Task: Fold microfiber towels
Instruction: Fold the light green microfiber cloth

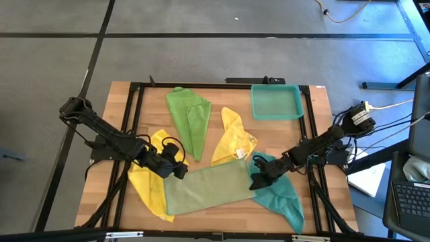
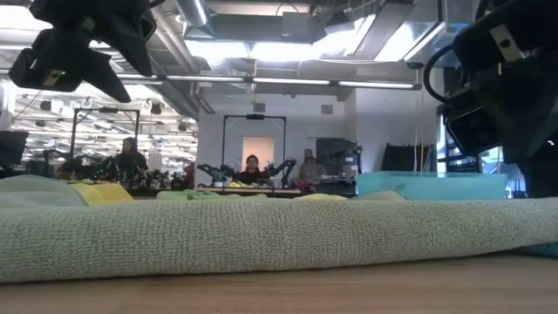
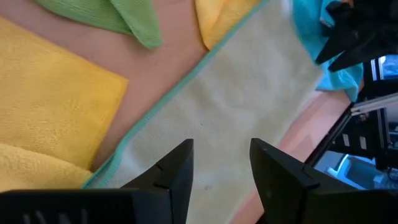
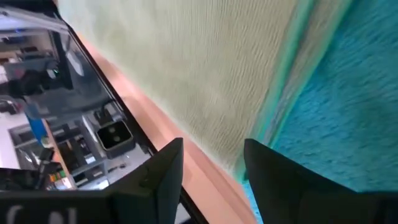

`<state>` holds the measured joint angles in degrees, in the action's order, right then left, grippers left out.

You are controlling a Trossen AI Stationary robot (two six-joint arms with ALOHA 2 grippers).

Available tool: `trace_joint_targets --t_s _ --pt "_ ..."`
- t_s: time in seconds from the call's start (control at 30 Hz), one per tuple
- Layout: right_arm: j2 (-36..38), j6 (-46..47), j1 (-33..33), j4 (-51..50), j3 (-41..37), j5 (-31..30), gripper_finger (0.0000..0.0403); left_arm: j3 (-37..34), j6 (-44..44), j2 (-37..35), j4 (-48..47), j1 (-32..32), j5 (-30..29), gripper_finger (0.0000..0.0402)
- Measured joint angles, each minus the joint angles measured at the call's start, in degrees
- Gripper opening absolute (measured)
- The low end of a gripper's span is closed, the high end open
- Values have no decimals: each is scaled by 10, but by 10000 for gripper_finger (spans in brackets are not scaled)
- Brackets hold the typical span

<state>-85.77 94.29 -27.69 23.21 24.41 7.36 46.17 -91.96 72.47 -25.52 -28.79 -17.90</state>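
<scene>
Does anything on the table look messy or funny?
Yes. The cloths lie jumbled, not stacked: the pale olive towel is spread flat at a slant, overlapping a yellow towel and the teal towel. The bright green towel and another yellow towel sit crumpled. Nothing looks torn.

Flat towel (image 1: 205,188) betw. two arms, tray (image 1: 276,102) at far edge

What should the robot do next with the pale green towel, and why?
Probably lower both sets of jaws onto its two short ends. The pale olive towel lies flat, already a long strip, with the left gripper over one end and the right gripper over the other, both open and empty.
</scene>
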Motion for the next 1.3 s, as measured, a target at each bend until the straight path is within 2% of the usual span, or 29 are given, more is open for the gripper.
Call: trace_joint_targets --t_s 0.27,0.53,0.97,1.3 --pt "-39 11 -26 -22 36 -1 172 0 1 0 4 -25 -10 149" --pt "-7 17 -25 -31 35 2 172 0 1 0 4 -45 -10 149" --pt "-6 30 -28 -86 35 -2 172 0 6 0 5 -46 -11 149" --pt "-6 29 -28 -75 35 -23 172 0 6 0 6 -46 -11 149"
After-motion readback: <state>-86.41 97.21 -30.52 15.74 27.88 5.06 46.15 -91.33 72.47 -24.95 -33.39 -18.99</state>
